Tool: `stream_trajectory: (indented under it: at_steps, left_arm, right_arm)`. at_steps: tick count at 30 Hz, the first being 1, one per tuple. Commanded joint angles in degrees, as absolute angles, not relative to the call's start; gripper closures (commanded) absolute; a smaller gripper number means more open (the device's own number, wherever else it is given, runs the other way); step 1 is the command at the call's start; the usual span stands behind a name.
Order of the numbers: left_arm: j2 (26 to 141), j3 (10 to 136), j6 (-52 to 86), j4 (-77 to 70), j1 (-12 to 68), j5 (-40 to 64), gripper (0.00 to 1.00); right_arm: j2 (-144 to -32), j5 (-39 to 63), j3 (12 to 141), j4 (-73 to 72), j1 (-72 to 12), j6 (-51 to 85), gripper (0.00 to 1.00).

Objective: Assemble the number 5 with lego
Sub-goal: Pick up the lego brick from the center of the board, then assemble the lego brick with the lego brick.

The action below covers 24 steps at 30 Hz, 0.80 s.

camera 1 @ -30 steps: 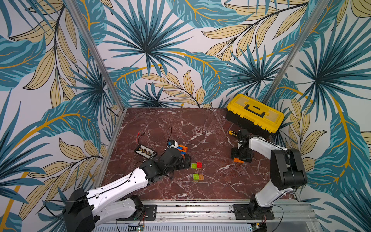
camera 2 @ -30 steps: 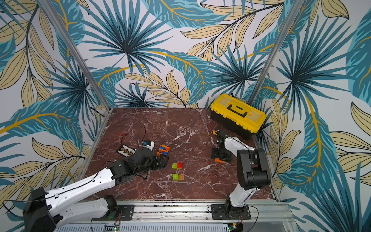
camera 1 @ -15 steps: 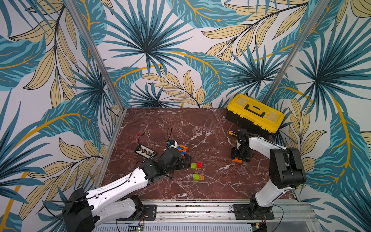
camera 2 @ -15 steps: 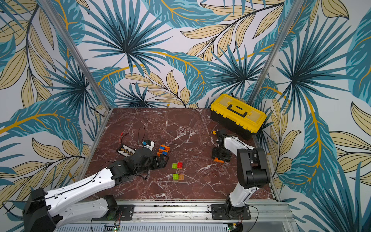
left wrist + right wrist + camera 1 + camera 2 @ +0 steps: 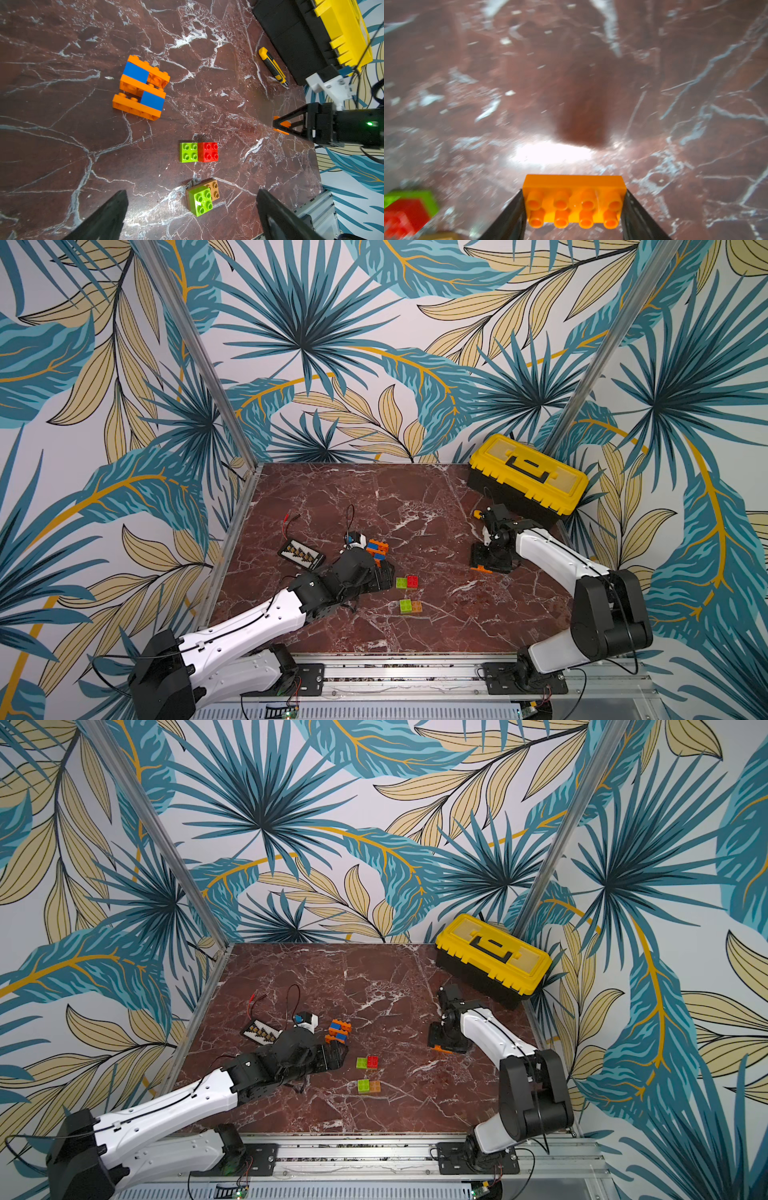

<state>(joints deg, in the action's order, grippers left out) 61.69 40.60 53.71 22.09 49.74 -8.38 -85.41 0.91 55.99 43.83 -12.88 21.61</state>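
My right gripper (image 5: 574,207) is shut on an orange oblong lego brick (image 5: 574,200), its fingers pressing on the two short ends, studs facing the camera. In both top views that gripper (image 5: 484,560) (image 5: 444,1040) points down at the table's right side, with the brick (image 5: 481,568) at its tips. An orange-and-blue lego assembly (image 5: 143,87) (image 5: 376,549) lies flat left of centre. Next to it my left gripper (image 5: 191,193) (image 5: 384,574) hangs open and empty over a lime-green brick stacked on a tan one (image 5: 202,197). A green-and-red pair (image 5: 198,152) lies beyond.
A yellow-and-black toolbox (image 5: 528,477) stands at the back right corner, with a yellow utility knife (image 5: 272,65) on the table in front of it. A black board with yellow parts (image 5: 301,554), a small white-and-blue device (image 5: 355,539) and thin wires (image 5: 291,517) lie at the left.
My right gripper's jaws have closed onto the orange brick, and the gripper has shifted slightly left. My left arm has stayed still and open.
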Motion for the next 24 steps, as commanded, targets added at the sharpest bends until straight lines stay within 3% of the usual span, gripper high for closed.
stream_trajectory:
  at_steps: [1,14,24]
  left_arm:
    - [60.23,39.05,54.87,22.06,49.75,-10.26,0.0]
    - [53.96,32.68,61.38,22.74,49.41,-15.9,0.0]
    - [49.57,30.43,66.29,28.53,48.72,-19.09,0.0]
  right_arm:
    - [-83.39,1.98,54.02,47.89,-17.67,26.15,0.42]
    - [-84.23,0.27,59.29,49.36,-40.44,38.89,0.42]
    - [-91.2,-2.16,65.71,49.57,-51.38,43.61,0.41]
